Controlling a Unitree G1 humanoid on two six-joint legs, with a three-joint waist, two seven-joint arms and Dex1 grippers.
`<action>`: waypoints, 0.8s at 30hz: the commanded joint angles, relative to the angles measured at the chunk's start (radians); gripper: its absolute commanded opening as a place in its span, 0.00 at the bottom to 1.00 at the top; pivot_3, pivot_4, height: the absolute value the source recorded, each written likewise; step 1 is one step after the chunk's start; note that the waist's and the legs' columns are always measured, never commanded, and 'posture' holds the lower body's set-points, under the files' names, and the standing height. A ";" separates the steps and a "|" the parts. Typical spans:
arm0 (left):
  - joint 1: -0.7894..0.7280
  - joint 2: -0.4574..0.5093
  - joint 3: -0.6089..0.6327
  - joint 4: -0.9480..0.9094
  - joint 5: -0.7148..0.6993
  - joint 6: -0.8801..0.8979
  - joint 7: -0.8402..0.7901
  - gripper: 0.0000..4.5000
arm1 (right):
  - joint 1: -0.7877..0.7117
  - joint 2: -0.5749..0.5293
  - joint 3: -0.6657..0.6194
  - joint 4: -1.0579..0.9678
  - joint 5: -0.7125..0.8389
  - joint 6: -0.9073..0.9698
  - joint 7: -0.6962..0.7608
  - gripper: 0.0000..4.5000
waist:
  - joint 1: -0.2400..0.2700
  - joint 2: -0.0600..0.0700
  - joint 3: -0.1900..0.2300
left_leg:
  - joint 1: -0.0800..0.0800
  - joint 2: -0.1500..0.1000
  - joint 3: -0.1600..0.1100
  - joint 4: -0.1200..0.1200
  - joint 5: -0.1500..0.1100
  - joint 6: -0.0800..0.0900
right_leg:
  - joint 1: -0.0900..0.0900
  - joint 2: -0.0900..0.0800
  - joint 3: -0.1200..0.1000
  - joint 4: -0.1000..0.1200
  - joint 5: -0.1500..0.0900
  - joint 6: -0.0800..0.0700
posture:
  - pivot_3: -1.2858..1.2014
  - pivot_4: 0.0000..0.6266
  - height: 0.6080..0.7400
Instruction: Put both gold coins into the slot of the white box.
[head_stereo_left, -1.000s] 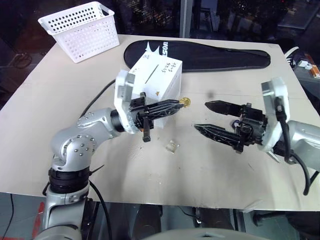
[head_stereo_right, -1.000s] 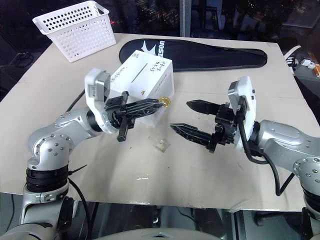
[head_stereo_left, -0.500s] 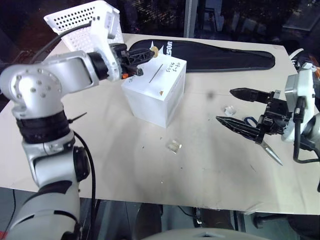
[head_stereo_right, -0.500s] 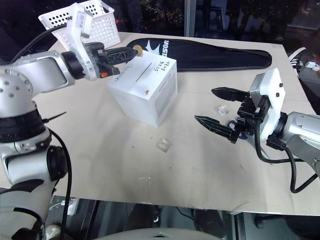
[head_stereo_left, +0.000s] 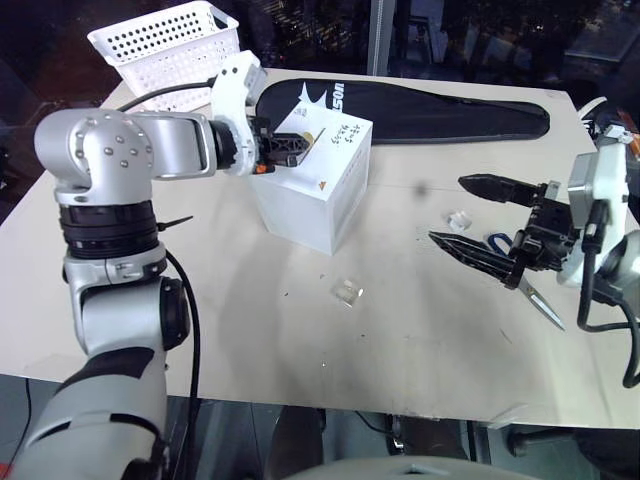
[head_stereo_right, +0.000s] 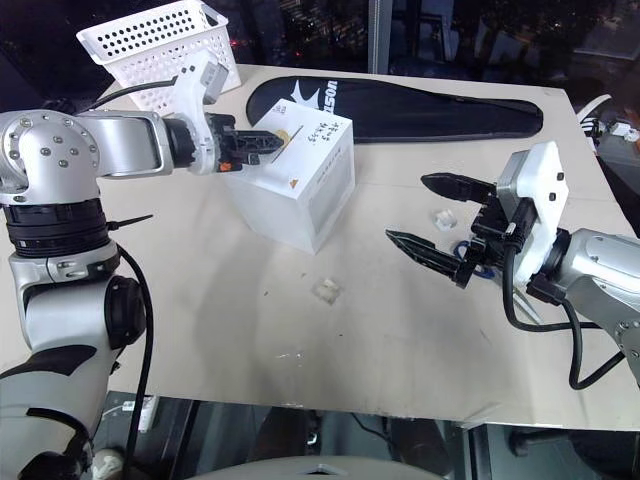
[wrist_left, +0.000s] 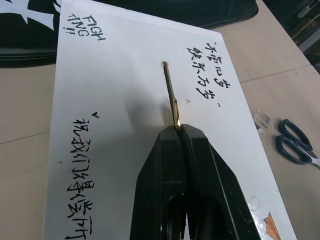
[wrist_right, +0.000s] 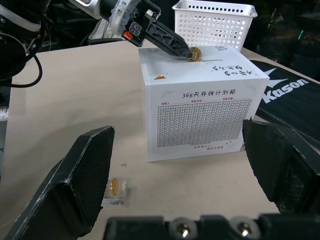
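Note:
The white box (head_stereo_left: 310, 190) stands on the table, left of centre. Its slot (wrist_left: 168, 82) is a thin dark slit in the top face, with black handwriting on both sides. My left gripper (wrist_left: 179, 131) is shut on a gold coin (wrist_left: 175, 107), held edge-on right at the near end of the slot. That coin (wrist_right: 195, 53) also shows above the box top in the right wrist view. A second gold coin (wrist_right: 115, 186) lies at a small clear cube (head_stereo_left: 347, 291) on the table in front of the box. My right gripper (head_stereo_left: 447, 210) hangs open and empty to the right of the box.
A white perforated basket (head_stereo_left: 165, 45) stands at the table's far left corner. A black racket bag (head_stereo_left: 420, 105) lies behind the box. Blue-handled scissors (wrist_left: 295, 145) and another clear cube (head_stereo_left: 458, 220) lie by my right gripper. The table's front edge (head_stereo_left: 330, 400) is near.
My left gripper has carried the coin from in front of the box up and over it, then lowered it onto the slot. The right gripper has drawn a little to the right and stays open.

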 joint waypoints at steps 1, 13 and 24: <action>-0.030 0.004 -0.012 -0.043 0.056 0.009 0.019 0.00 | -0.013 0.008 -0.048 -0.022 0.008 -0.029 -0.009 0.98 | -0.001 0.000 0.000 | 0.000 0.000 0.000 0.000 0.000 0.000 | 0.000 0.000 0.000 0.000 0.000 0.000 | 0.52 0.24 1.00; 0.030 0.022 0.117 -0.238 0.004 0.003 -0.113 0.71 | -0.083 0.051 0.091 -0.017 -0.067 0.009 -0.082 1.00 | -0.009 0.000 0.000 | 0.000 0.000 0.000 0.000 0.000 0.000 | 0.000 0.000 0.000 0.000 0.000 0.000 | 0.52 0.24 1.00; 0.747 0.272 0.305 -0.608 -0.216 -0.306 -0.759 0.73 | -0.130 0.265 0.571 0.146 -0.349 0.052 -0.035 0.72 | -0.026 0.000 0.000 | 0.001 0.000 -0.001 0.000 0.000 0.000 | 0.000 -0.001 0.001 0.001 0.000 0.000 | 0.52 0.24 1.00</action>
